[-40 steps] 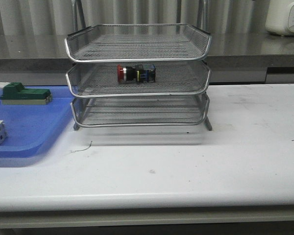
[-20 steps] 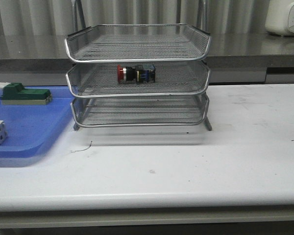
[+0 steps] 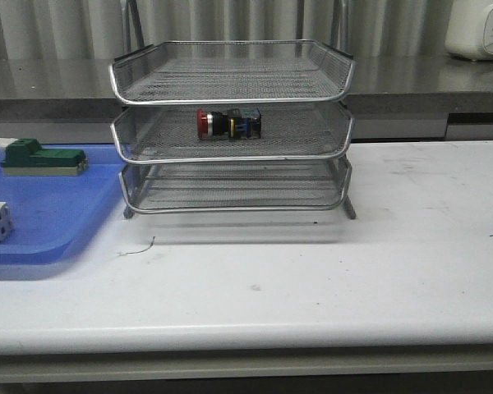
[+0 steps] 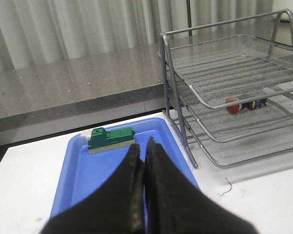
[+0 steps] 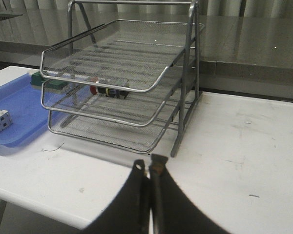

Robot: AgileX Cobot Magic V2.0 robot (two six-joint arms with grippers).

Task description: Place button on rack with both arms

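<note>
We see the button (image 3: 228, 124) lying in the rack's (image 3: 230, 156) middle tier, small, rigid, probably light, best pinched across its black body, while left pincer (image 4: 143, 156) and right pincer (image 5: 149, 168) sit pressed together, empty.

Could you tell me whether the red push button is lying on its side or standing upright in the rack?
On its side: the button lies lengthwise on the rack's middle tier, red head pointing left.

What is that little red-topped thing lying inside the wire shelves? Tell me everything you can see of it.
It is a small push button with a red mushroom head, a silver collar behind the head, and a black body marked yellow and blue. It lies on its side on the mesh floor of the middle tier of the three-tier silver wire-mesh rack, red head toward the robot's left, roughly central in the tier. Only the mesh touches it; no jaws are near.
</note>
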